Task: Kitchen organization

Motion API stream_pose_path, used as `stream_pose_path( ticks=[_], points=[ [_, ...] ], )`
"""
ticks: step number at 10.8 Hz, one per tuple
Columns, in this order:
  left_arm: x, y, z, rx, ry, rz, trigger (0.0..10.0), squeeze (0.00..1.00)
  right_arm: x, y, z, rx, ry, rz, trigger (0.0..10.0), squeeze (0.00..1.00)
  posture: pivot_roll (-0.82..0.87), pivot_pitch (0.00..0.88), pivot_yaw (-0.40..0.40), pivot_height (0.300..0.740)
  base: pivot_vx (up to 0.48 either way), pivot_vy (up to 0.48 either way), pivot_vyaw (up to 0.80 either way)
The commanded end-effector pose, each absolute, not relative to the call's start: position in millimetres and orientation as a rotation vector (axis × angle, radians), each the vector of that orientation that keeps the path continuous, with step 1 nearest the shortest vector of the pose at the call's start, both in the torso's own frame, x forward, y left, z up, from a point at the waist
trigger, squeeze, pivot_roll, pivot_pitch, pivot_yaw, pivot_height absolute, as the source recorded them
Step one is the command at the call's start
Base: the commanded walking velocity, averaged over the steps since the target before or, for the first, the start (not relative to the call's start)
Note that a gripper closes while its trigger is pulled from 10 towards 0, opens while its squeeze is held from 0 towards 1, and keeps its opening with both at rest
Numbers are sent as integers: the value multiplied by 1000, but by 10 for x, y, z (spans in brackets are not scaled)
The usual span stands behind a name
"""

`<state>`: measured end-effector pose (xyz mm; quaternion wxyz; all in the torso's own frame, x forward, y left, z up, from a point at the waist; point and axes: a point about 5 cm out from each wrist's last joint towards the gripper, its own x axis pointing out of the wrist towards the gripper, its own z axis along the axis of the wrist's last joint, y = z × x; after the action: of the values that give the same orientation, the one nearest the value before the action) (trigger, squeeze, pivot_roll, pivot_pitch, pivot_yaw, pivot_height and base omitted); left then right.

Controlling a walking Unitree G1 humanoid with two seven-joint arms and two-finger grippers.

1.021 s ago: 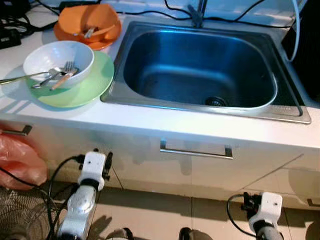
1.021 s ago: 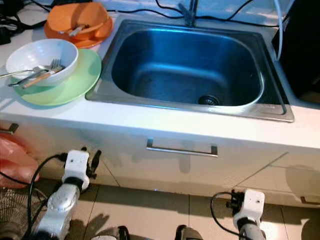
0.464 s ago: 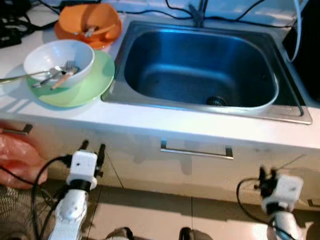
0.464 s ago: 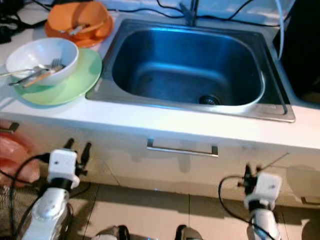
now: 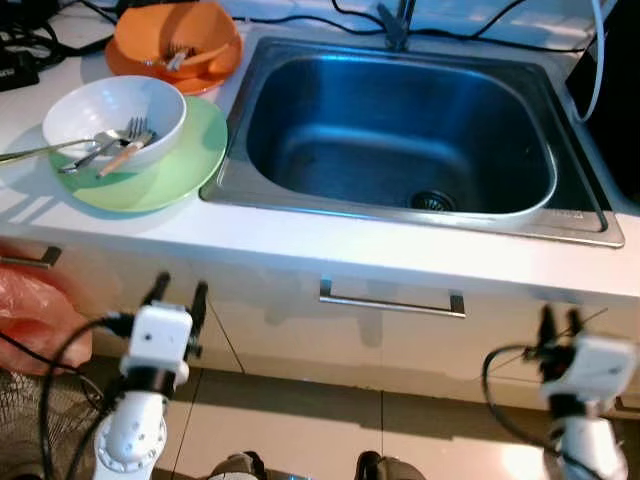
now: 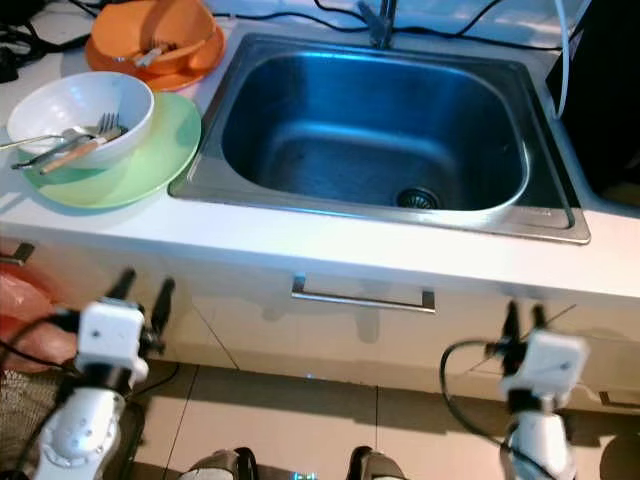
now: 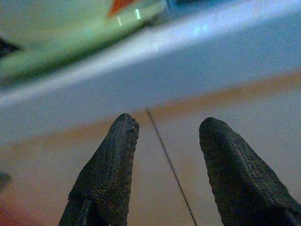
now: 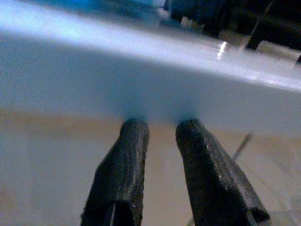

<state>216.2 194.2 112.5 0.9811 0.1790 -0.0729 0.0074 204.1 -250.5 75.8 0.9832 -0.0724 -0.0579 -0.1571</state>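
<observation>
— Both arms have shifted since a second ago: the left gripper (image 5: 178, 291) has drifted outward and higher before the cabinet front, and the right gripper (image 5: 559, 321) has swung out to the far side and risen, fingers pointing up at the counter edge. None of the dishes has moved.

— So how far along is the tidying?

— Barely begun, I'd judge. Above and beyond the left gripper, up on the counter (image 5: 300, 235), the white bowl (image 5: 115, 108) sits on the green plate (image 5: 175, 165) with a fork (image 5: 128, 138) and other cutlery lying in it. Farther back from that gripper, the orange bowl (image 5: 178, 35) rests on its orange plate, also with cutlery inside.

— And the sink?

— The sink (image 5: 400, 130) lies up between the two grippers and holds nothing. The drawer handle (image 5: 392, 300) sits level with them, in the gap.

— What are the fingers doing?

— The left pair stands well apart, holding nothing, aimed at the cabinet just under the counter lip. The right pair is narrow, a slim gap showing, also empty and close to the cabinet below the rim.

— What's left, then?

— Everything, seemingly: both dish stacks are untouched and neither gripper is up at counter height.
</observation>
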Motion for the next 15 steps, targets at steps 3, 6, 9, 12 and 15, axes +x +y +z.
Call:
stream_pose_path(
  ticks=[3, 6, 9, 12, 15],
  points=[
    [2235, 1863, 1466, 391, -252, 22, 10000, 0, 2155, -2570, 1343, -195, -287, -378, 10000, 0, -5, 180, -14, 740, 0, 0, 0],
    [2364, 1780, 1832, 392, -376, 20, 10000, 0, 2335, -2468, 1895, -210, -442, -340, 10000, 0, -2, 166, -16, 740, 0, 0, 0],
    [2419, 1724, 1817, 378, -354, -5, 10000, 0, 2326, -2468, 2049, -211, -456, -351, 10000, 0, -26, 163, -13, 740, 0, 0, 0],
    [2485, 1704, 1772, 372, -327, -27, 10000, 0, 2049, -2727, 1376, -187, -155, -481, 10000, 0, -59, 165, -1, 740, 0, 0, 0],
    [2523, 1666, 1771, 361, -329, -36, 10000, 0, 1730, -3131, 908, -115, 106, -719, 10000, 0, -71, 165, -5, 740, 0, 0, 0]
  ],
)
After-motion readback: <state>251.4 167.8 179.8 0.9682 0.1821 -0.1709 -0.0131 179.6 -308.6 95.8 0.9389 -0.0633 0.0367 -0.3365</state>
